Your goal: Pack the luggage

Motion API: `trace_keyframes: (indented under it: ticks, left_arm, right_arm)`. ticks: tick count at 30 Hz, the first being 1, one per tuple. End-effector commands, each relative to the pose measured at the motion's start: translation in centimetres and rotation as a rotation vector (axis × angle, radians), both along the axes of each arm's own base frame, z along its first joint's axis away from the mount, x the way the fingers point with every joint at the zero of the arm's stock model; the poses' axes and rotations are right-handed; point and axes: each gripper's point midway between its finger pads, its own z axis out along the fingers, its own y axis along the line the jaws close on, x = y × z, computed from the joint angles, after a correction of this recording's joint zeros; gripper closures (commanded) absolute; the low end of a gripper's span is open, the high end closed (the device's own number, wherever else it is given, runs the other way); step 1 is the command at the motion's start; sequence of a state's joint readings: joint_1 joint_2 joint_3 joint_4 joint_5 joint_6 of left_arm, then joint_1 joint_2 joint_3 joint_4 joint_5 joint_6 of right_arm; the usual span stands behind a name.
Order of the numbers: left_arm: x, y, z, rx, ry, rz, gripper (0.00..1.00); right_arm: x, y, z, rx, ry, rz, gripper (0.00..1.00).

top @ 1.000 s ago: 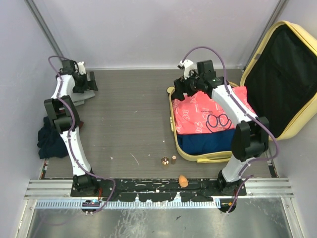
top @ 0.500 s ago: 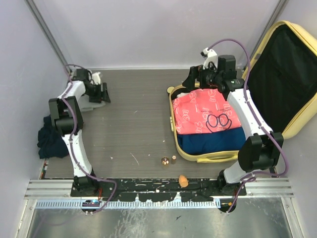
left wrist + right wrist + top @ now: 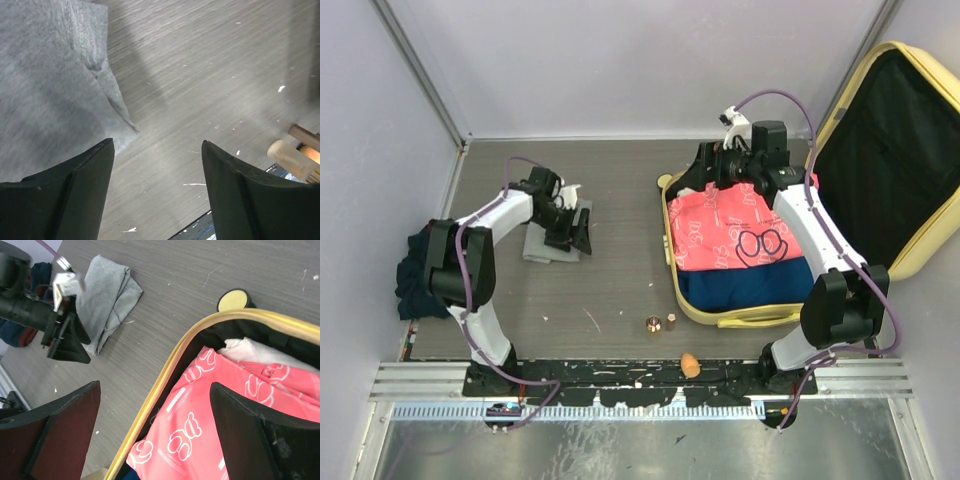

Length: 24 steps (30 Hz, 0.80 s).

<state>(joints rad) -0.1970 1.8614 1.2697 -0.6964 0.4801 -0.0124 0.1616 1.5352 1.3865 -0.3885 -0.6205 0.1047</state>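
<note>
Lying open on the right side of the worktop (image 3: 620,200), the luggage (image 3: 895,150) has its lid propped up toward the right wall. Its lower half holds a pink printed garment (image 3: 725,225) over a navy one (image 3: 740,285). The right end effector (image 3: 155,390) hovers above that half's far left corner, released, fingers spread with nothing between them. The left end effector (image 3: 157,150) hangs at the edge of a folded grey cloth (image 3: 45,90) left of the luggage, also released, gripping nothing.
</note>
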Motion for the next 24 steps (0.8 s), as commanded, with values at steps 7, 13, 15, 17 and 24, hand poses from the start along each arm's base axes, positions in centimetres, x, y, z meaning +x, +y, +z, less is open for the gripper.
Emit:
trace_keyframes:
  ticks: [7, 13, 15, 17, 24]
  left_arm:
    - [4.6, 5.1, 12.3, 0.014, -0.398, 0.187, 0.00]
    - [7.8, 10.8, 9.5, 0.078, -0.297, 0.290, 0.02]
    - [8.4, 11.8, 8.3, 0.087, -0.256, 0.283, 0.02]
    - [8.7, 12.5, 6.8, 0.118, -0.236, 0.256, 0.02]
    - [8.8, 10.7, 3.2, 0.034, -0.153, 0.223, 0.02]
  right_arm:
    - [-2.2, 5.2, 2.1, 0.116, -0.002, 0.022, 0.09]
    - [-3.1, 7.7, 1.2, 0.116, 0.022, 0.060, 0.09]
    - [-3.0, 7.6, 1.0, 0.109, 0.027, 0.055, 0.09]
    - [-3.1, 7.5, 0.8, 0.097, 0.026, 0.057, 0.09]
    - [-3.8, 7.2, -0.8, 0.097, 0.076, 0.037, 0.09]
